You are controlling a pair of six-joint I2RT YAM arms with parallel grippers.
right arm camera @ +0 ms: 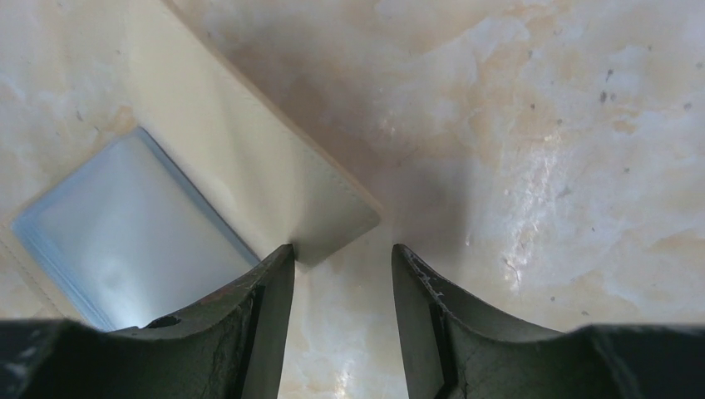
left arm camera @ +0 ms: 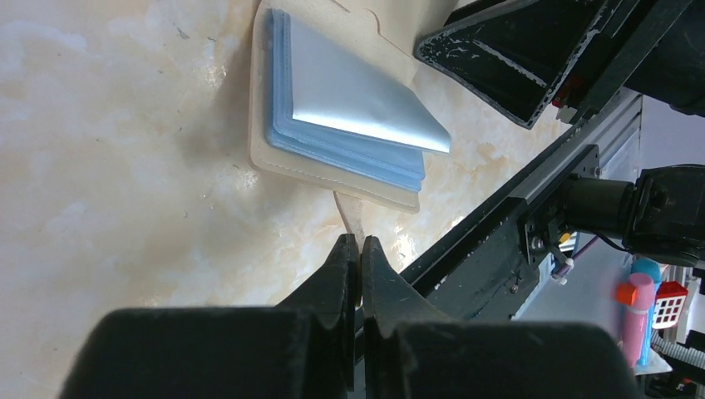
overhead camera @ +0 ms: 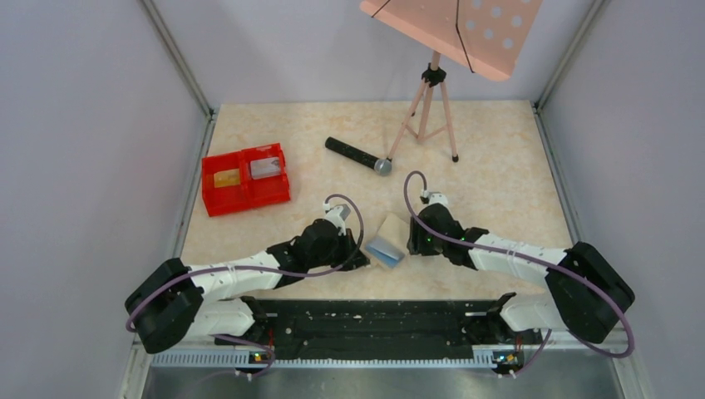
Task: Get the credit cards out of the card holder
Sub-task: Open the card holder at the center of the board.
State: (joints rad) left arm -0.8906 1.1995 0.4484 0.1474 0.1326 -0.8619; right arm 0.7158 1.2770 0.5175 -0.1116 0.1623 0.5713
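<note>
The card holder [overhead camera: 387,245] lies open on the table between my two grippers, cream outside with light-blue sleeves inside. It also shows in the left wrist view [left arm camera: 349,125] and the right wrist view [right arm camera: 125,224]. My left gripper [left arm camera: 359,241] is shut on a thin cream tab [left arm camera: 347,214] at the holder's near edge. My right gripper [right arm camera: 342,253] is open and empty, its left finger touching the corner of the raised cream cover [right arm camera: 249,166]. A gold card [overhead camera: 225,178] and a silvery grey card [overhead camera: 264,169] lie in the red tray [overhead camera: 246,196].
A black microphone [overhead camera: 357,155] lies behind the holder. A pink tripod stand [overhead camera: 428,100] with a perforated pink plate [overhead camera: 453,29] stands at the back right. A black rail [overhead camera: 366,324] runs along the near edge. Grey walls enclose the table.
</note>
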